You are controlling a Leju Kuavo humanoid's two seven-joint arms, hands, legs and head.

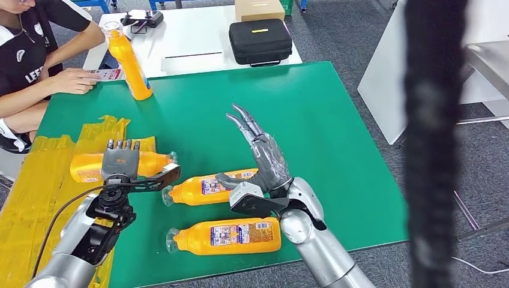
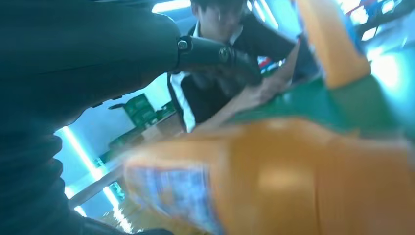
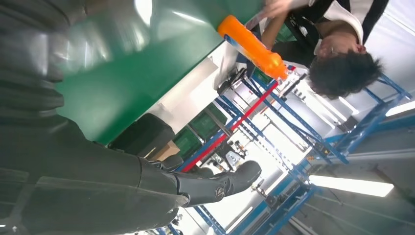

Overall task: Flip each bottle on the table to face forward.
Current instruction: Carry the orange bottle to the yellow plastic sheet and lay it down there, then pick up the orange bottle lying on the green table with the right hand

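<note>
My left hand (image 1: 122,157) is open over the leftmost lying bottle (image 1: 90,166), while my right hand (image 1: 259,157) hovers above the surface (image 1: 336,132), fingers spread and empty.

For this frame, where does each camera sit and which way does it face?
Head view: high on the body, looking down at the green table; left hand over a lying orange bottle, right hand open.
Left wrist view: behind the left hand, bottle close.
Right wrist view: behind the right hand.
All share the upright orange bottle.
</note>
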